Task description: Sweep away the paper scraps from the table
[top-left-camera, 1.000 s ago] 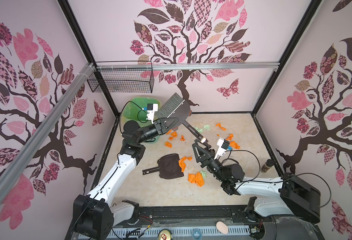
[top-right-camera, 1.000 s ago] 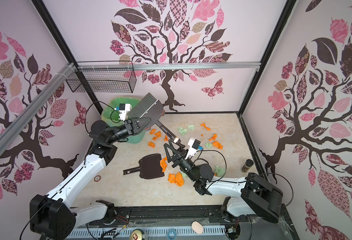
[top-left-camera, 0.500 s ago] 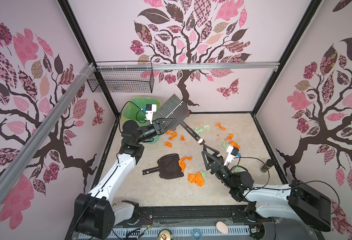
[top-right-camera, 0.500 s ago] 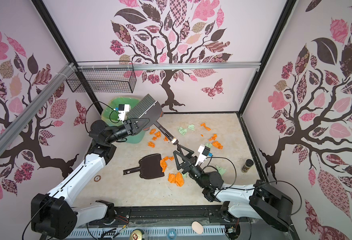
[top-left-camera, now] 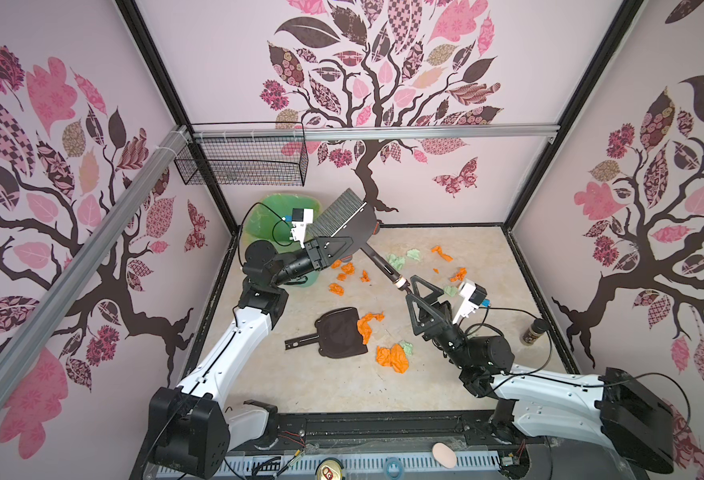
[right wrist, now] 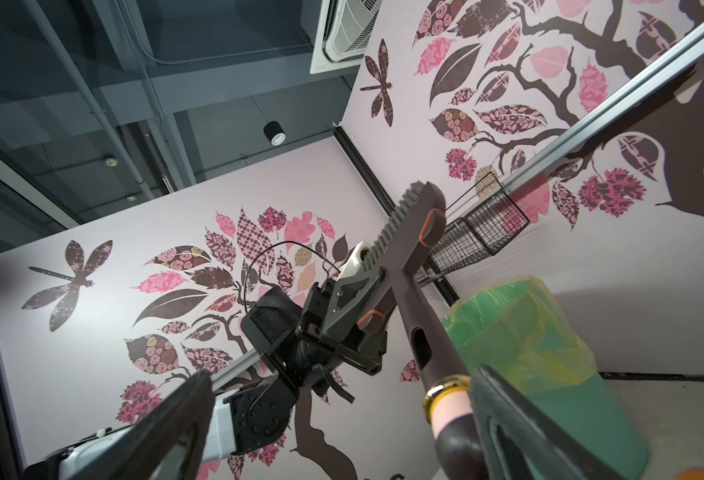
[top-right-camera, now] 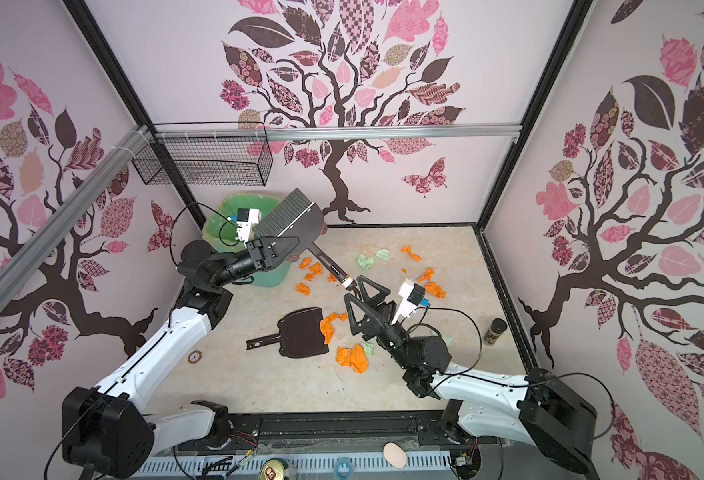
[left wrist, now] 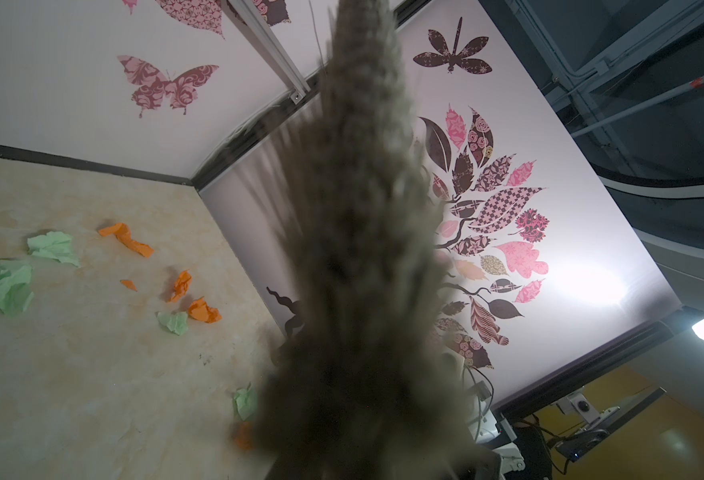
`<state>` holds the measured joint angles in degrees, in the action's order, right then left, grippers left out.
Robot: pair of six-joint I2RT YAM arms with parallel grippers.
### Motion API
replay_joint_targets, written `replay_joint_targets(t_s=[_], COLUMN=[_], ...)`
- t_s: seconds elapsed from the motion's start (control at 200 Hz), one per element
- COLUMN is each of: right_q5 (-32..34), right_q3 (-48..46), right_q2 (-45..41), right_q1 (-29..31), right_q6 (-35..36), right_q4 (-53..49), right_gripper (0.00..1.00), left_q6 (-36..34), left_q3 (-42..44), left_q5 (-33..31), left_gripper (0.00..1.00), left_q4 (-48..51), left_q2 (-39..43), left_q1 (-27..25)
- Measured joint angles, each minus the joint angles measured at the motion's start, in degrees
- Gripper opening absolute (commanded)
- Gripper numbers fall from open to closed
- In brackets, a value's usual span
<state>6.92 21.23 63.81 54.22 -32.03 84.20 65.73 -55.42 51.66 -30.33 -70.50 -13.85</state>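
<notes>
Orange + pale-green crumpled paper scraps (top-left-camera: 392,358) lie on beige marble-look table (top-left-camera: 300,386), some touching flat black dustpan (top-left-camera: 338,336), more beyond it. R gripper (top-left-camera: 411,287), just beyond dustpan, has now spread wide astride handle tip of dark grey-bristled brush (top-left-camera: 344,216). L gripper (top-left-camera: 344,243), farther off, stays clenched on brush head. Handover likely; sweeping not begun.

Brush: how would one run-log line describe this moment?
left tool: shut on brush head, bristles up | right tool: open around handle end | dustpan: flat on table | paper scraps: scattered
</notes>
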Motion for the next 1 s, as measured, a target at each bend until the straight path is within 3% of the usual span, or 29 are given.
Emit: replay_joint_targets(t_s=[0.265, 0.61, 1.0], right_q5=[0.07, -2.43, -3.58], right_q3=[0.61, 9.6, 10.29], right_q2=[7.85, 18.4, 18.45], right_q1=[-1.88, -2.84, -5.01], right_q6=[-1.6, -3.91, -4.52], right_q4=[3.69, 6.56, 7.39], right_gripper=[0.98, 0.89, 0.63], left_q6=[0.44, 0.7, 1.66], left_q3=[0.0, 0.02, 0.39], left_q5=[0.02, -0.09, -0.17], left_gripper=[0.0, 0.0, 0.0], left_q4=[-0.11, -0.48, -1.01], left_q2=[0.0, 0.07, 0.24], left_q1=[0.09, 0.33, 0.42])
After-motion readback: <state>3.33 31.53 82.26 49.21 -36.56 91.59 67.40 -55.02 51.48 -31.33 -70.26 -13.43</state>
